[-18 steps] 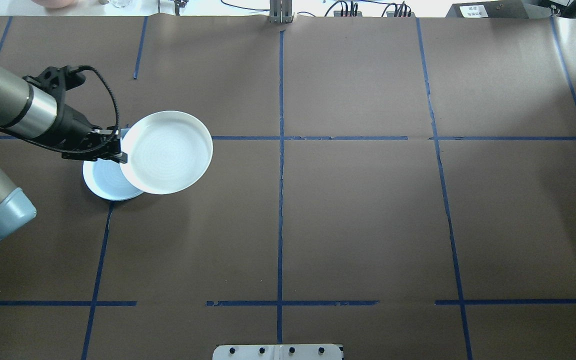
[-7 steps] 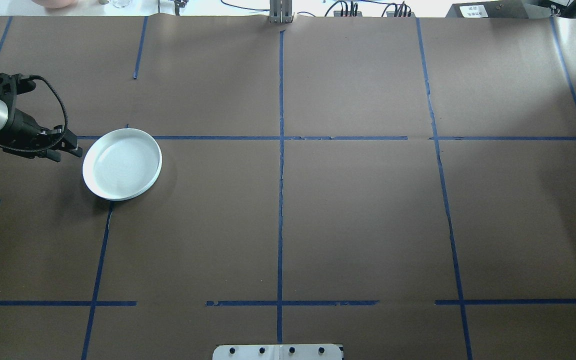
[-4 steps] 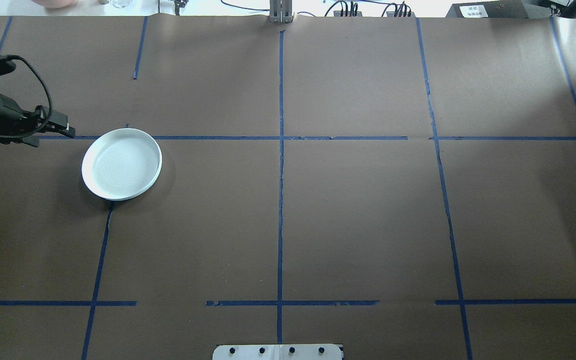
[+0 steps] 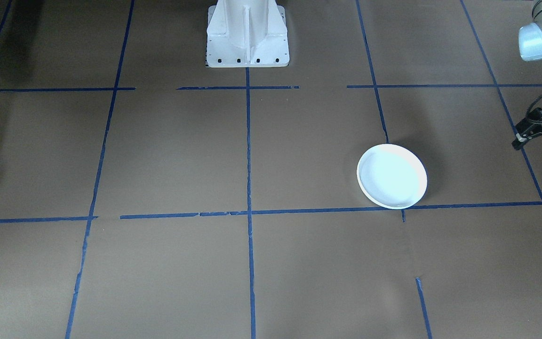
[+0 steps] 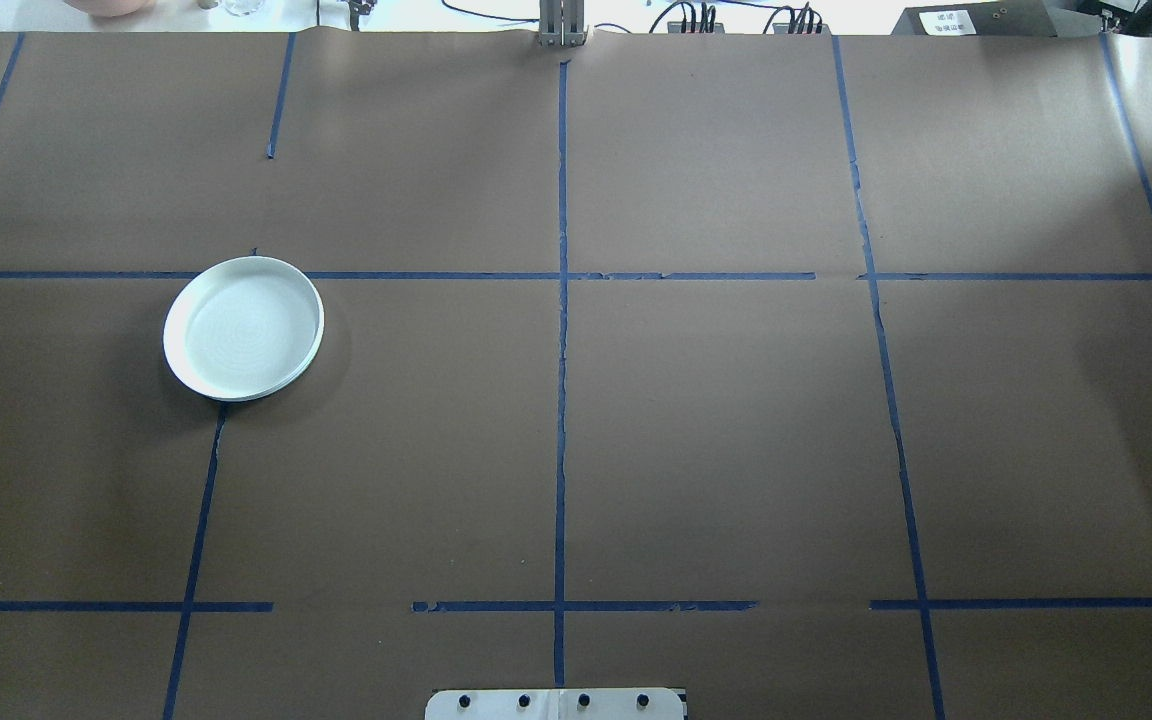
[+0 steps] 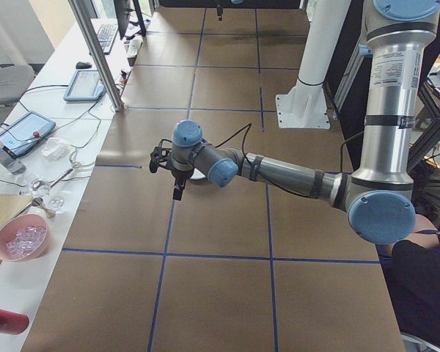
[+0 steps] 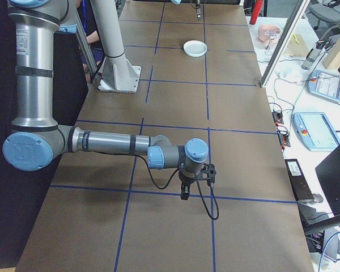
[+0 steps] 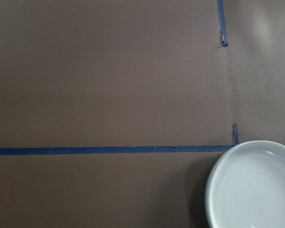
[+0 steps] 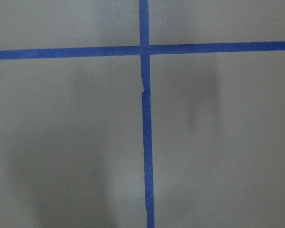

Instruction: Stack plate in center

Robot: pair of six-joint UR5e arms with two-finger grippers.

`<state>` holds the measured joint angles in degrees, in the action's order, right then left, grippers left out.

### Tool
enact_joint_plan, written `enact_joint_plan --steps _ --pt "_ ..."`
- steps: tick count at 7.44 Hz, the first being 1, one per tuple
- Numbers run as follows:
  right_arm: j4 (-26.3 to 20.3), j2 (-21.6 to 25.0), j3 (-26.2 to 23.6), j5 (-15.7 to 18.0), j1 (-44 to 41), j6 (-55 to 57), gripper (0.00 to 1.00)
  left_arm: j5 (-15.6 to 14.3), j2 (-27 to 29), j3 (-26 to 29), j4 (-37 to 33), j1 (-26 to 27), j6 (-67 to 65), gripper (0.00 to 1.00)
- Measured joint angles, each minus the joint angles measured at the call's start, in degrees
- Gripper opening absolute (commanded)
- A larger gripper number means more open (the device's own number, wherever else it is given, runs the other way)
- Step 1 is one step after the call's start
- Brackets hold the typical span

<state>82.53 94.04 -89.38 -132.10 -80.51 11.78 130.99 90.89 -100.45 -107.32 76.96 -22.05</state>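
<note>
Plate stack [image 5: 243,328] rests on worktop [image 5: 696,420], left of centre, at blue tape crossing. Top plate released since earlier frames. Left hand [image 4: 541,136] withdrawn clear of stack, fingers apart, empty. Right hand [image 7: 196,180]: empty, over the table. Stacking appears complete.

A large table [image 5: 736,450] covered in brown paper fills the scene, divided into rectangles by strips of blue tape [image 5: 561,400]. Along its far edge runs a white side bench [image 6: 29,183] holding two tablets [image 6: 88,84], a keyboard [image 6: 105,35], loose cables, and a pink bowl [image 6: 22,238]. An upright metal post [image 6: 95,51] stands at the table's edge beside this bench. Even, soft light falls across the surface.
</note>
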Motion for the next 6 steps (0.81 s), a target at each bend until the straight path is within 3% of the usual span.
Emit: enact_joint_plan --steps 1,3,5,6 --pt "0.00 0.00 0.00 0.00 0.00 0.00 1.00 -0.04 -0.12 0.56 6.03 4.87 9.67 1.00" --pt "0.00 0.00 0.00 0.00 0.00 0.00 1.00 -0.05 -0.53 4.88 10.88 12.41 18.66 1.00" --pt "0.00 0.00 0.00 0.00 0.00 0.00 1.00 0.95 -1.02 9.63 11.87 15.26 22.83 1.00" --pt "0.00 0.00 0.00 0.00 0.00 0.00 1.00 3.22 -1.40 10.68 12.05 15.58 23.46 1.00"
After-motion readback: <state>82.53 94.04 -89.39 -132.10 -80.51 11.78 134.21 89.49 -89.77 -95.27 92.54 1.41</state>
